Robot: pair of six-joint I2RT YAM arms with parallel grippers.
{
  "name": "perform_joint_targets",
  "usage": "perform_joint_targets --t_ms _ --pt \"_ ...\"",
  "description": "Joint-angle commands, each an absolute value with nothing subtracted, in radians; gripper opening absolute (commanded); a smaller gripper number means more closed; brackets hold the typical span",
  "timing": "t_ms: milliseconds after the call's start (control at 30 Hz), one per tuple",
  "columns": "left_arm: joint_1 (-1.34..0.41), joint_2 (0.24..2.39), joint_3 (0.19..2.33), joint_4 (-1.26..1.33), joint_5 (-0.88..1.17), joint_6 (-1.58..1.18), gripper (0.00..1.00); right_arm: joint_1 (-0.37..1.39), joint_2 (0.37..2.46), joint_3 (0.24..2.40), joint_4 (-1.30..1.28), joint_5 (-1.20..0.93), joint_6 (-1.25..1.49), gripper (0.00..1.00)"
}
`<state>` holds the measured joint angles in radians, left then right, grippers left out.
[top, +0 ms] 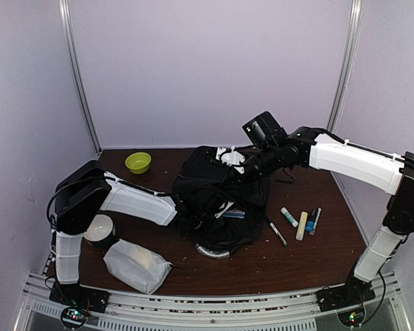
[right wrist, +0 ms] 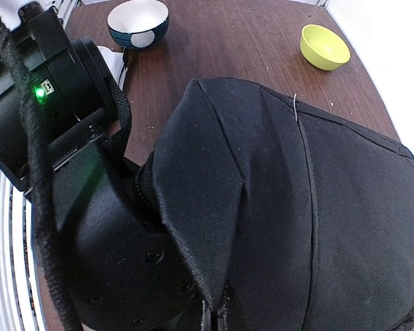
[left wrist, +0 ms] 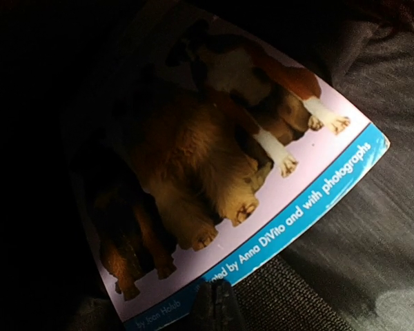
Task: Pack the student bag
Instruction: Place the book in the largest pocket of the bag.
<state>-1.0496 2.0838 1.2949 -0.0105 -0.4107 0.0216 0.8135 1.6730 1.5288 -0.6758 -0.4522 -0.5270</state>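
The student bag [top: 224, 231] lies in the middle of the table, a black fabric backpack with its opening lifted. My right gripper [top: 243, 174] is shut on the zip edge of the bag's flap; in the right wrist view the fold of the bag [right wrist: 331, 207] runs straight into the right gripper [right wrist: 217, 321]. My left arm reaches into the opening. Inside, a thin book [left wrist: 248, 172] with dogs on its cover rests on the dark lining. The left gripper [left wrist: 216, 305] is shut, its tips touching the book's blue bottom edge. A strip of the book [top: 232, 214] shows in the opening.
A green bowl [top: 138, 162] sits at the back left. A white and blue bowl [top: 99, 231] and a white pouch [top: 136, 265] lie at the front left. Several markers [top: 302, 222] and a pen [top: 277, 232] lie to the right of the bag.
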Motion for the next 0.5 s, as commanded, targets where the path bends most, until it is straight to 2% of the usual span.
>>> perform_joint_targets --t_ms 0,167,333,467 --pt "-1.015 2.093 1.330 0.047 -0.434 0.029 0.00 0.832 1.672 1.546 -0.655 -0.503 -0.540 0.00" --pt "-1.079 1.929 1.177 0.079 -0.453 0.036 0.01 0.823 1.686 1.547 -0.643 -0.433 -0.534 0.00" --pt "-1.186 1.765 1.123 -0.050 -0.516 0.046 0.12 0.810 1.695 1.552 -0.645 -0.419 -0.529 0.00" --pt "-1.242 1.674 1.090 -0.206 -0.538 -0.064 0.20 0.810 1.686 1.531 -0.634 -0.420 -0.523 0.00"
